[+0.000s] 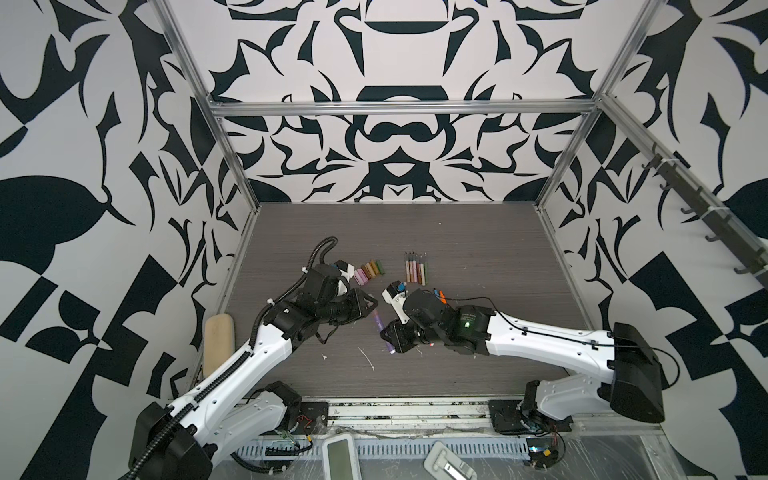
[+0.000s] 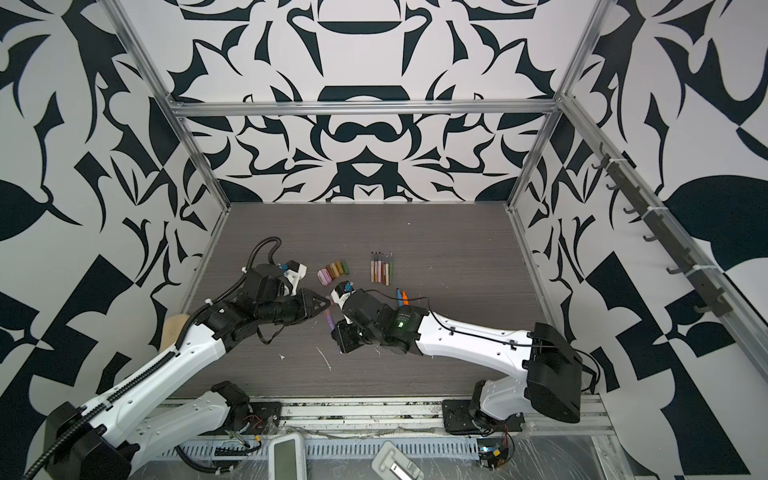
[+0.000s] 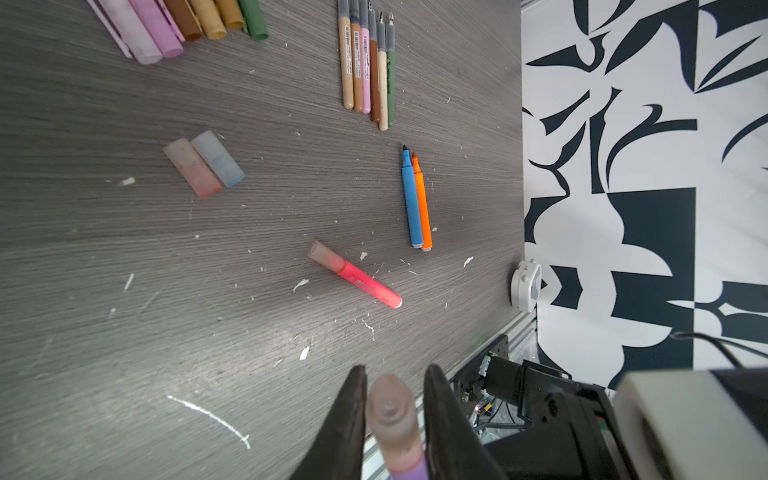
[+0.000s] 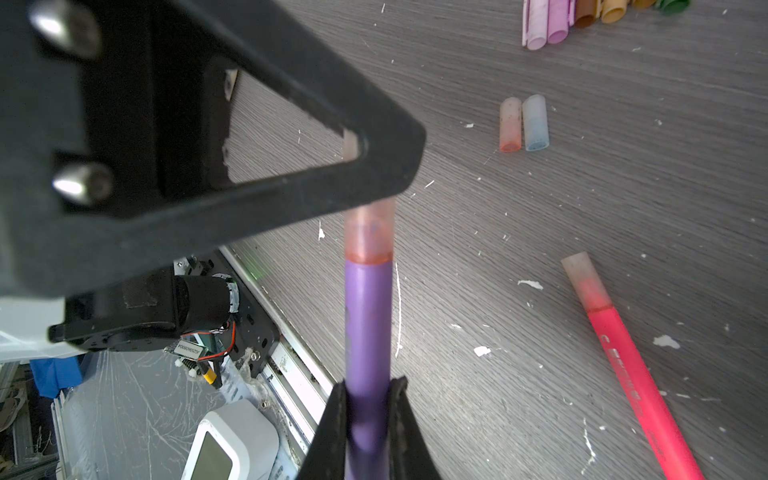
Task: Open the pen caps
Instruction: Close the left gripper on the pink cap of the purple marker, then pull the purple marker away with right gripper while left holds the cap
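A purple pen (image 4: pixel 368 316) hangs above the table between both arms and shows in both top views (image 1: pixel 380 326) (image 2: pixel 329 321). My right gripper (image 4: pixel 369 384) is shut on its body. Its translucent pinkish pen cap (image 3: pixel 390 415) (image 4: pixel 369 237) sits on the pen, and my left gripper (image 3: pixel 395 370) is part open around it. A capped pink pen (image 3: pixel 355 275) lies on the table. Loose orange (image 3: pixel 192 168) and blue (image 3: pixel 218 158) caps lie side by side. A row of several caps (image 1: pixel 369 270) lies far left.
Several thin uncapped pens (image 3: pixel 368 62) lie in a row at mid-table, with a blue pen (image 3: pixel 411 199) and an orange pen (image 3: pixel 423 203) nearer. A beige block (image 1: pixel 219 336) sits at the left edge. A white timer (image 1: pixel 340 457) lies beyond the front rail.
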Controlling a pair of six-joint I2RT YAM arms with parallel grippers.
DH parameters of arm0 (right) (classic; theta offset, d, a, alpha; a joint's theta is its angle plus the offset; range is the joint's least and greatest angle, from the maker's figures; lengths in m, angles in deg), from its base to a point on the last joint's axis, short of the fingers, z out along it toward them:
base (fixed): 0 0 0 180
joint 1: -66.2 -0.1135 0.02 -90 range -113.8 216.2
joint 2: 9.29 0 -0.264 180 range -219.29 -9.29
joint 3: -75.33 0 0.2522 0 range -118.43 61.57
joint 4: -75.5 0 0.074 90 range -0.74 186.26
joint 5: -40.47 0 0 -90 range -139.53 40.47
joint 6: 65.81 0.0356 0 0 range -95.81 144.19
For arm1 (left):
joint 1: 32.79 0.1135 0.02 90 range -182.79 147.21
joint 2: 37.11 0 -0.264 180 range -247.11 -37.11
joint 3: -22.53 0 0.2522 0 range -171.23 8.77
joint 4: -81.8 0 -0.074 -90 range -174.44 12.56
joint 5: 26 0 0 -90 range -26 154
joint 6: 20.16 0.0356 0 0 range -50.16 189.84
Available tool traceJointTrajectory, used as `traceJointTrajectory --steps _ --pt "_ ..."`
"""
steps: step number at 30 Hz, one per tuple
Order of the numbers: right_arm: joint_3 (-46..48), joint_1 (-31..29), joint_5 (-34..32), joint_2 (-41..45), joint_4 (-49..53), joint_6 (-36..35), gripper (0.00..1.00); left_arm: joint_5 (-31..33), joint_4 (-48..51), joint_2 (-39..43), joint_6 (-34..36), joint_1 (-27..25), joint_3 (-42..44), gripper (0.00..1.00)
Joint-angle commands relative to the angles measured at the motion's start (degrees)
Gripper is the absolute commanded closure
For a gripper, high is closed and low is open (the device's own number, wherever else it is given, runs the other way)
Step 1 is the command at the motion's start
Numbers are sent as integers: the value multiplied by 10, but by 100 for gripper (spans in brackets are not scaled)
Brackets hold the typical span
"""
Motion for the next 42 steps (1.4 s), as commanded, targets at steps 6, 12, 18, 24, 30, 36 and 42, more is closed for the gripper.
traceJointTrajectory --steps 6,12,18,24,30,36,42 --pt "-8 1 -5 10 -21 1 98 1 1 -2 0 -3 -9 68" --pt "-7 1 -2 12 -26 0 98 2 1 -3 -1 -3 -8 67" --pt "-2 1 2 14 -34 2 98 4 1 -6 -3 -3 -7 67" --pt "-1 1 3 9 -37 2 98 -1 -4 -8 -5 -3 -6 72" --pt "0 1 -5 11 -36 6 98 -11 -9 -12 -4 -3 -4 98" --pt "10 1 -12 21 -41 12 72 -19 -14 -13 -5 -3 -2 100" --pt "18 1 -9 16 -49 20 70 -19 -17 -9 -8 -3 -1 100"
